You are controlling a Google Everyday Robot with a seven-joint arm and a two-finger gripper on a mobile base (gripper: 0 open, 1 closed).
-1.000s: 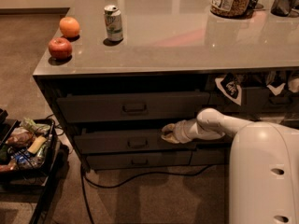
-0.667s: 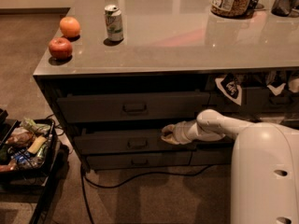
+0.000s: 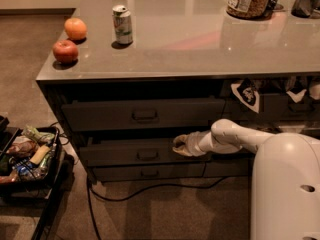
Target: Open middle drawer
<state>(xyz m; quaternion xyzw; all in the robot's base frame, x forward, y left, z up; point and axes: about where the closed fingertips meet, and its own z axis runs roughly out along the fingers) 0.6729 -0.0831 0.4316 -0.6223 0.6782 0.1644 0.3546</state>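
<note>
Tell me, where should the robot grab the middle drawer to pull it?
Probably the small loop handle at the centre of the drawer front, reached straight from the front, since the loop sticks out towards the room. The hand is just right of it, at the top edge.

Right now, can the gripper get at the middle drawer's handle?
Probably yes. The gripper sits against the top edge of the middle drawer, just right of the handle. Nothing shows between them, and the floor in front of the drawer is open.
</note>
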